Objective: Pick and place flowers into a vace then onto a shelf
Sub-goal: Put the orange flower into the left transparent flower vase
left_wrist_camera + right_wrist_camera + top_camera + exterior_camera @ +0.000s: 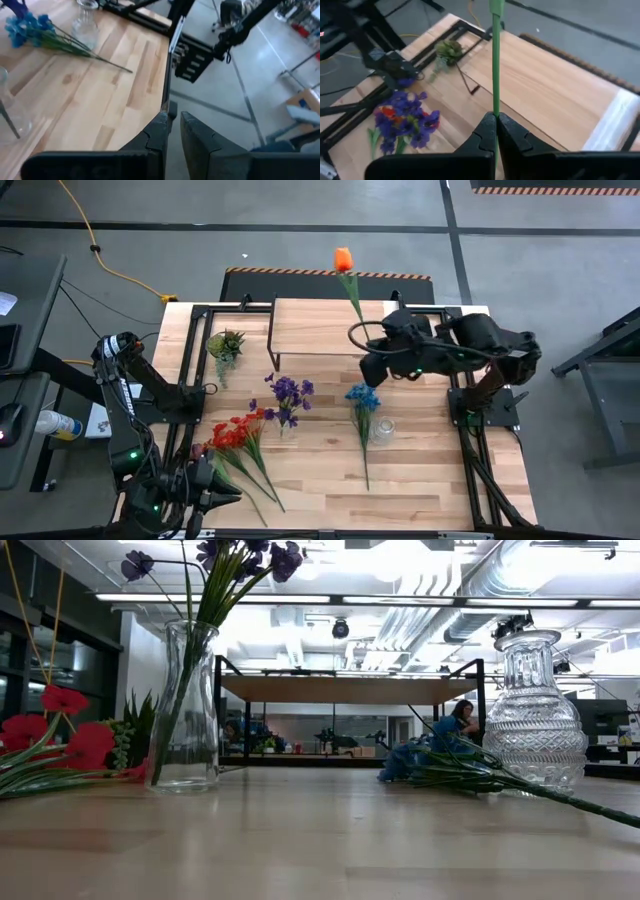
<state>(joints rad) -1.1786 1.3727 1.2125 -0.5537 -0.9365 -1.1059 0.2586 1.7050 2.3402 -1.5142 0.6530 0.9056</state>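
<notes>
Orange flower [343,259]: held up over the shelf [315,326], long axis running from the right gripper [372,330] toward the table's far edge, bloom out past that edge, stem slanted. In the right wrist view the green stem [496,60] rises straight out of the fingers; the bloom is cut off there.

Blue flower [362,396]: lying flat on the tabletop [420,480], bloom toward the shelf, stem pointing to the near edge, just beside the cut-glass vase [382,430]. Red flowers [232,432]: lying flat near the left arm, stems angled toward the near edge. Purple flowers [290,391]: standing in a clear glass vase [186,710], stems upright; in the low view the blooms are partly cut off.

Right gripper: fingers [485,137] pressed together, clamped on the orange flower's stem. Left gripper [222,496]: at the near left corner of the table, fingers [159,134] nearly together with a narrow gap, holding nothing, pointing past the table edge

A small spiky green plant [225,344] sits left of the shelf
</notes>
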